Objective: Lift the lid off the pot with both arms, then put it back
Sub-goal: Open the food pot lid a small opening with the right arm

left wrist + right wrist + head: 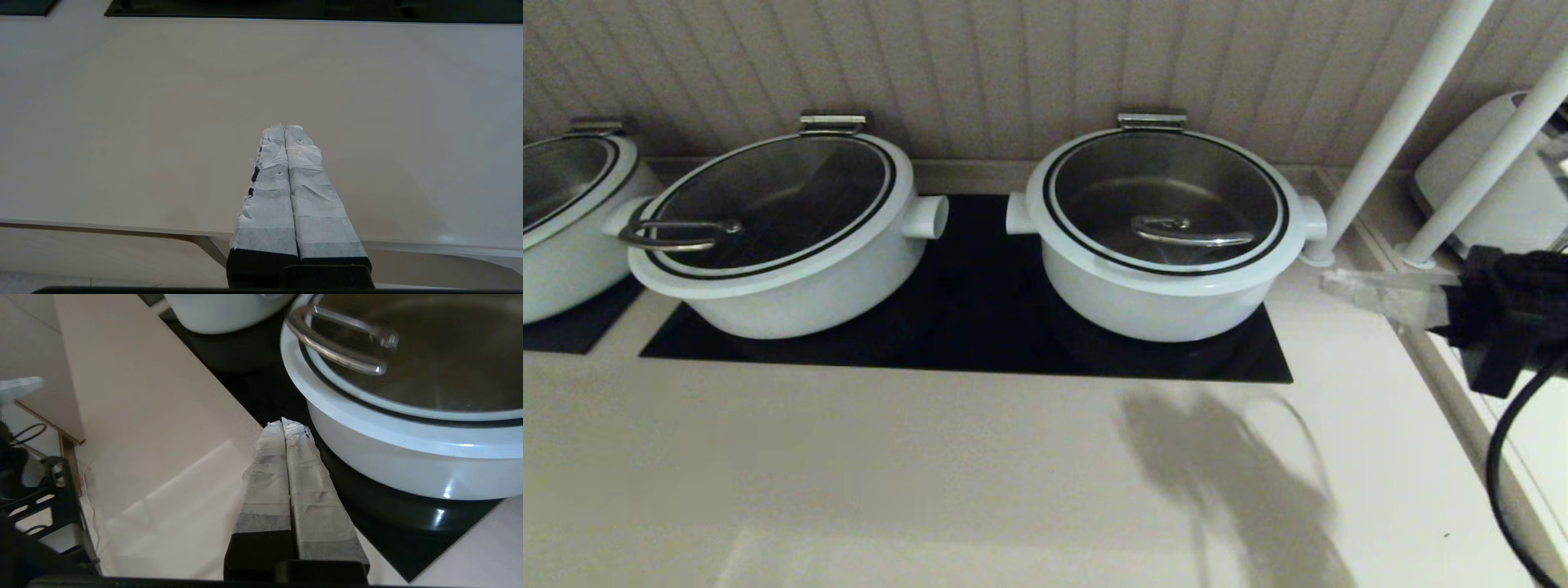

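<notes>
The pot is round and white and stands on the right of a black cooktop. The lid lies flat and closed on it, with its low steel bar handle and a steel hinge at the back. My right gripper is shut and empty, hovering just right of the pot near its side handle. In the right wrist view its fingertips sit beside the pot wall, apart from it. My left gripper is shut and empty over bare counter near the front edge, and is out of the head view.
A similar pot with a loop-handled lid stands on the left of the cooktop. A third pot is at the far left. Two slanted white poles and a white appliance stand at the right. A wall is close behind.
</notes>
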Tool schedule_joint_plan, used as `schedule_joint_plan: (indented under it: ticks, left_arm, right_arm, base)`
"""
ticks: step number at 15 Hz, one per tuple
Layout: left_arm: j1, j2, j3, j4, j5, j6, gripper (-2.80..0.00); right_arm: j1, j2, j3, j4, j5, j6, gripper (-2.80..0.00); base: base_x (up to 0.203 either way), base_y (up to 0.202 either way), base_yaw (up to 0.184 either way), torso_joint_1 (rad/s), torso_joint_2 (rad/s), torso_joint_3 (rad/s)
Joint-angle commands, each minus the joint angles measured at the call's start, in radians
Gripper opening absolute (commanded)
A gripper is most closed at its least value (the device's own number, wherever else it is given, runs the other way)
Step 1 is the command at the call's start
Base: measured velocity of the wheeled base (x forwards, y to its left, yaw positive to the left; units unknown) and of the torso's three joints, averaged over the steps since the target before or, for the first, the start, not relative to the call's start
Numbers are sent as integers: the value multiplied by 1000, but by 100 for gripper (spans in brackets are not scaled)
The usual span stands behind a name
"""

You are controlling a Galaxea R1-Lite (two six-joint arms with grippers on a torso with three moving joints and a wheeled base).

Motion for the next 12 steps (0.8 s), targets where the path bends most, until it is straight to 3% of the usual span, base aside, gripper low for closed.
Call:
schedule_joint_plan:
  ticks: [1,7,12]
  left_arm:
    - [0,0,0,1,1,0,-280]
    - [0,0,0,0,0,0,-280]
    - [0,0,0,0,0,0,-280]
  right_arm:
    - [33,77,-11,-15,-16,0,-280]
    - [192,185,-67,-116,-148,-1,-280]
    - [206,205,-70,-119,-201,-2,-280]
  base:
    - [0,0,0,0,0,0]
    - [0,0,0,0,0,0]
    - [0,0,0,0,0,0]
